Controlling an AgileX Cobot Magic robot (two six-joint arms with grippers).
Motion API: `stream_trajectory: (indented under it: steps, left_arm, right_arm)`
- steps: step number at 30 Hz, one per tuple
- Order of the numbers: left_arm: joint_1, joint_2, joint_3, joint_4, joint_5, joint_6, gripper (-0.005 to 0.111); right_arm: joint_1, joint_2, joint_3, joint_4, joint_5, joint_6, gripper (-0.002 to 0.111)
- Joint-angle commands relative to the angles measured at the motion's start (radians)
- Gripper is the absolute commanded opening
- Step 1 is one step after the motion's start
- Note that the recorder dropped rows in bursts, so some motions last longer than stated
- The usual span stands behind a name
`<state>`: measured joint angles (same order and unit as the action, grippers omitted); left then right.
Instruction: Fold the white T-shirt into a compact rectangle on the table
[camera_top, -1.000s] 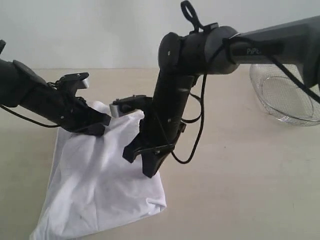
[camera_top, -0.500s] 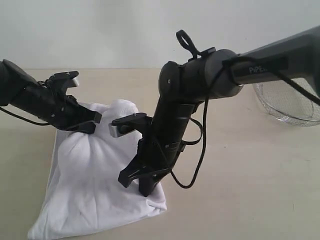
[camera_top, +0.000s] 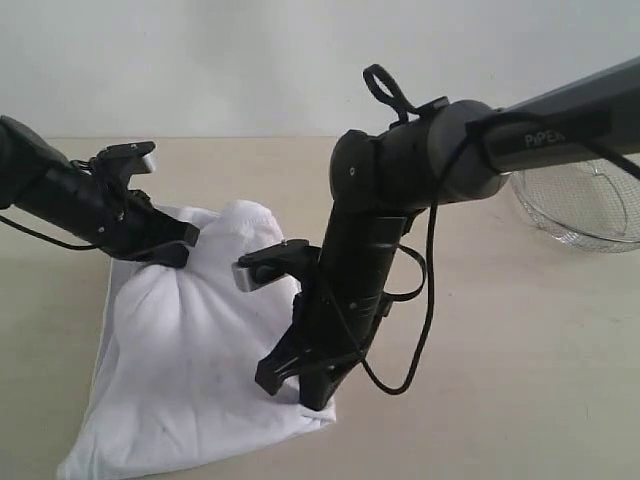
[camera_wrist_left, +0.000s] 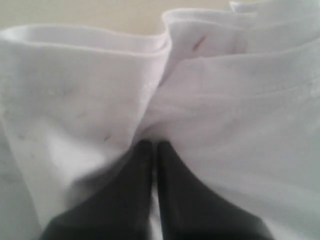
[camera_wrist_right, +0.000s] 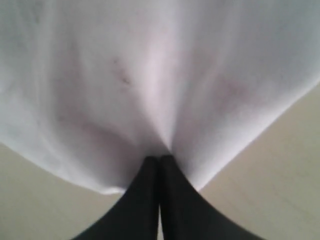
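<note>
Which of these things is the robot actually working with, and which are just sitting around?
Part of the job:
- T-shirt
- left end effector and right end effector, both pinching the T-shirt
- table under it

Just lying about:
- wire basket, off to the side, untouched

White cotton T-shirt (camera_top: 190, 370) lies bunched on the flat pale beige tabletop (camera_top: 500, 380), front-left. Round silver wire-mesh basket (camera_top: 580, 205) sits on the tabletop far right, toward the rear, well apart from the shirt. Black left pincer (camera_top: 168, 247) is on the shirt's rear-left edge, black right pincer (camera_top: 296, 388) on its front-right corner. Grey-white wall (camera_top: 250, 60) stands behind the tabletop.
</note>
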<state>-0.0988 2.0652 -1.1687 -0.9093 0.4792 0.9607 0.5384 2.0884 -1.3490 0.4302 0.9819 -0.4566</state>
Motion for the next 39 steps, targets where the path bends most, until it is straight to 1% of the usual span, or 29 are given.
stream_trajectory:
  steps: [1, 2, 5, 6, 7, 8, 9, 10, 11, 12, 13, 15, 17, 20, 21, 23, 28, 30, 32, 35, 37, 39]
  left_arm:
    - [0.01, -0.095, -0.004, 0.021, -0.008, 0.015, 0.004]
    - [0.013, -0.119, -0.004, 0.036, -0.008, 0.001, 0.004]
    - [0.023, -0.174, -0.004, 0.136, 0.01, -0.112, 0.004]
    - [0.025, -0.188, -0.004, 0.174, 0.052, -0.147, 0.004]
    - [0.025, -0.194, -0.004, 0.176, 0.097, -0.149, 0.004]
    - [0.021, -0.198, -0.002, 0.164, 0.206, -0.145, 0.004]
    - [0.013, -0.198, 0.005, 0.151, 0.222, -0.145, 0.004]
    - [-0.009, -0.198, 0.032, 0.136, 0.224, -0.145, 0.004]
    - [-0.02, -0.198, 0.048, 0.133, 0.222, -0.145, 0.004]
    - [-0.041, -0.198, 0.083, 0.133, 0.224, -0.145, 0.004]
    - [-0.045, -0.198, 0.098, 0.133, 0.23, -0.145, 0.004]
    - [-0.062, -0.198, 0.16, 0.129, 0.196, -0.159, 0.004]
    - [-0.062, -0.198, 0.216, 0.129, 0.193, -0.174, 0.004]
    - [-0.062, -0.203, 0.305, 0.141, 0.149, -0.174, 0.004]
    - [-0.062, -0.205, 0.33, 0.141, 0.125, -0.174, 0.004]
    - [-0.062, -0.214, 0.349, 0.143, 0.121, -0.174, 0.004]
    - [-0.062, -0.26, 0.347, 0.133, 0.115, -0.17, 0.004]
    - [-0.062, -0.291, 0.333, 0.131, 0.093, -0.147, 0.004]
    - [-0.062, -0.323, 0.307, 0.129, 0.046, -0.147, 0.004]
    - [-0.062, -0.343, 0.253, 0.134, -0.06, -0.147, 0.004]
    - [-0.056, -0.325, 0.212, 0.149, -0.117, -0.145, 0.004]
    - [-0.037, -0.29, 0.162, 0.151, -0.13, -0.145, 0.004]
  right_arm:
    - [-0.006, -0.064, 0.011, -0.041, -0.056, -0.013, 0.0]
    - [-0.006, -0.085, 0.011, -0.046, -0.075, -0.013, 0.0]
    - [-0.011, -0.139, 0.011, -0.097, -0.163, -0.013, 0.0]
    - [-0.018, -0.157, 0.011, -0.131, -0.214, -0.011, 0.0]
    - [-0.025, -0.163, 0.011, -0.146, -0.277, 0.0, 0.0]
    - [-0.056, -0.169, -0.002, -0.155, -0.377, 0.013, 0.0]
    - [-0.071, -0.163, -0.016, -0.148, -0.393, 0.013, 0.0]
    - [-0.107, -0.131, -0.076, -0.137, -0.369, 0.013, 0.0]
    - [-0.12, -0.109, -0.113, -0.127, -0.348, 0.006, 0.0]
    - [-0.141, -0.058, -0.189, -0.111, -0.293, -0.029, 0.0]
    - [-0.146, -0.036, -0.219, -0.101, -0.272, -0.056, 0.0]
    - [-0.149, 0.069, -0.36, -0.016, -0.204, -0.164, 0.0]
    - [-0.15, 0.155, -0.462, 0.01, -0.124, -0.196, 0.0]
    - [-0.16, 0.241, -0.549, 0.04, -0.041, -0.2, 0.0]
    - [-0.16, 0.26, -0.555, 0.04, -0.032, -0.2, 0.0]
    - [-0.16, 0.288, -0.558, 0.051, -0.028, -0.2, 0.0]
    - [-0.16, 0.303, -0.558, 0.049, -0.037, -0.204, 0.0]
    - [-0.16, 0.28, -0.558, 0.049, -0.014, -0.204, 0.0]
    - [-0.16, 0.244, -0.558, 0.049, 0.017, -0.198, 0.0]
    - [-0.16, 0.193, -0.558, 0.049, 0.077, -0.17, 0.0]
    - [-0.16, 0.17, -0.558, 0.049, 0.124, -0.168, 0.0]
    - [-0.158, 0.156, -0.558, 0.051, 0.191, -0.168, 0.0]
